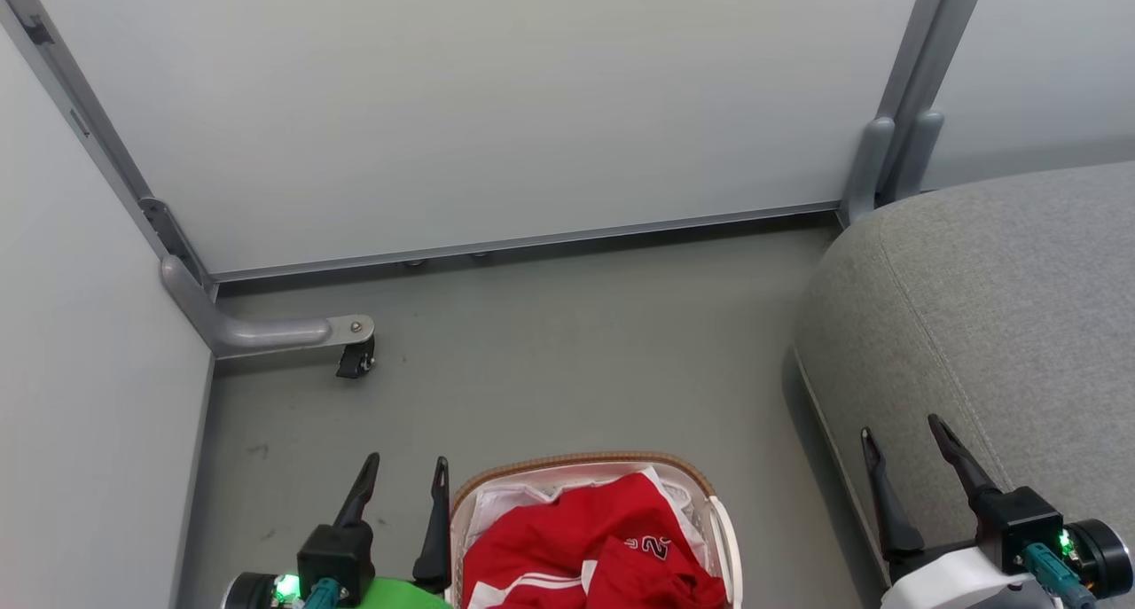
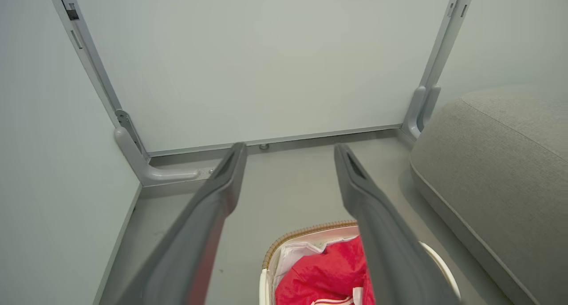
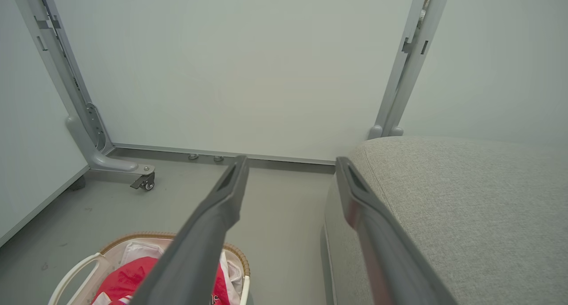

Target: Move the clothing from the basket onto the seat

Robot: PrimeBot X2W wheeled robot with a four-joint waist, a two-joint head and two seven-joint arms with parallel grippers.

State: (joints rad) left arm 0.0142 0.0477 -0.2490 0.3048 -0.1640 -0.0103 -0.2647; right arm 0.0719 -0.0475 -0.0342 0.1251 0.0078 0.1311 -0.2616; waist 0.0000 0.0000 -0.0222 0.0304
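Red clothing (image 1: 585, 542) with white stripes and white numerals lies heaped in the white basket (image 1: 723, 525), whose brown woven rim shows at the bottom centre of the head view. The same clothing (image 2: 319, 274) and basket (image 2: 284, 243) appear low in the left wrist view, and the clothing (image 3: 120, 280) and basket (image 3: 80, 269) sit at the lower left of the right wrist view. The grey seat (image 1: 993, 308) fills the right side. My left gripper (image 1: 406, 467) stands open just left of the basket. My right gripper (image 1: 900, 432) is open over the seat's left edge.
Pale partition panels (image 1: 488, 104) close off the back and left. A grey metal foot with a black caster (image 1: 355, 356) juts onto the grey floor (image 1: 576, 352) at the left. A grey post (image 1: 896, 148) stands by the seat's back corner.
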